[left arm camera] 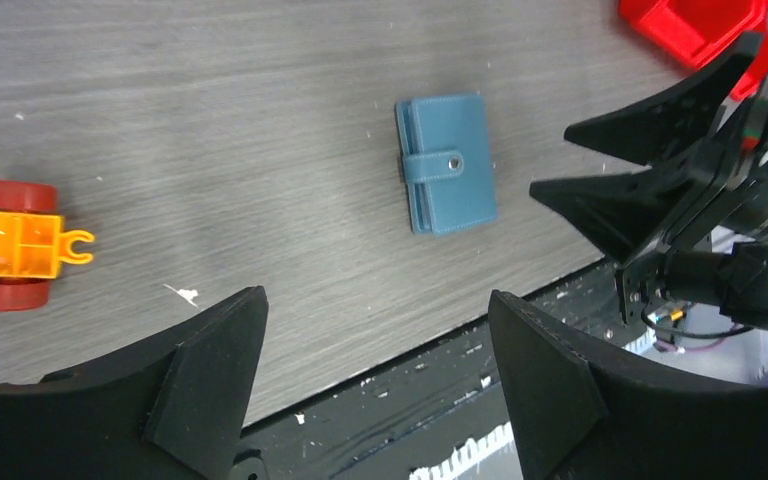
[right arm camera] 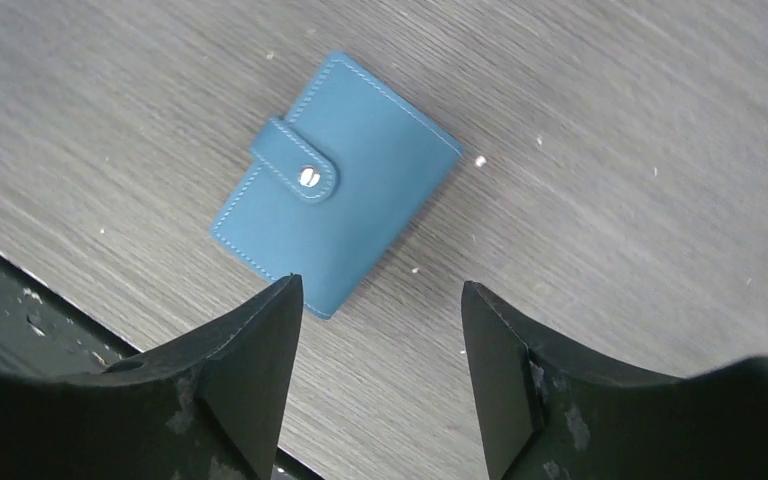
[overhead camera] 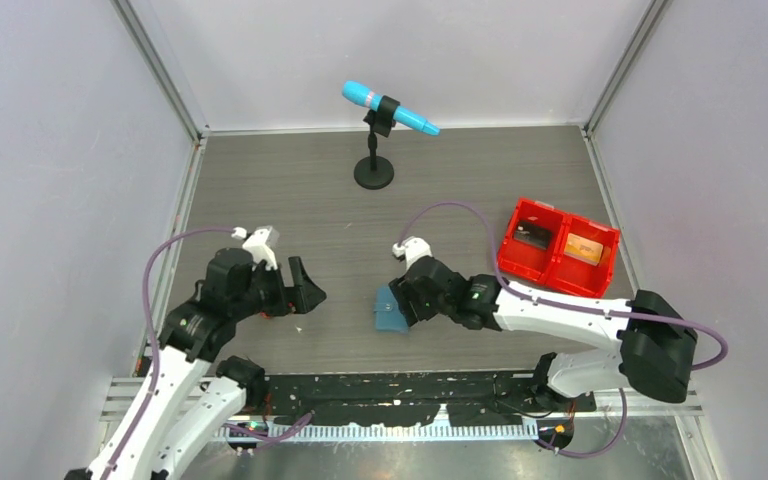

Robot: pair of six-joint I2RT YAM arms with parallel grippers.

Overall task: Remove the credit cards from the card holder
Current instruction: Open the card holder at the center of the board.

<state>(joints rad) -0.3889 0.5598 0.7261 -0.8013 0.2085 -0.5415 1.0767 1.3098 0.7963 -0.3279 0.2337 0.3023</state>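
Note:
The card holder (overhead camera: 391,310) is a small teal-blue wallet lying flat on the table near the front edge, closed with its snap strap fastened. It also shows in the left wrist view (left arm camera: 447,165) and the right wrist view (right arm camera: 335,185). No cards show in or on it. My right gripper (overhead camera: 406,298) is open and empty, hovering just over the holder's right side, and its left fingertip overlaps the holder's corner in the right wrist view (right arm camera: 380,282). My left gripper (overhead camera: 302,288) is open and empty, well to the left of the holder (left arm camera: 375,295).
A red two-compartment bin (overhead camera: 507,262) stands at the right, with a dark item in its left half and a flat orange-gold piece (overhead camera: 583,248) in its right half. A blue microphone on a stand (overhead camera: 375,130) is at the back. An orange toy with red wheels (left arm camera: 15,245) lies left.

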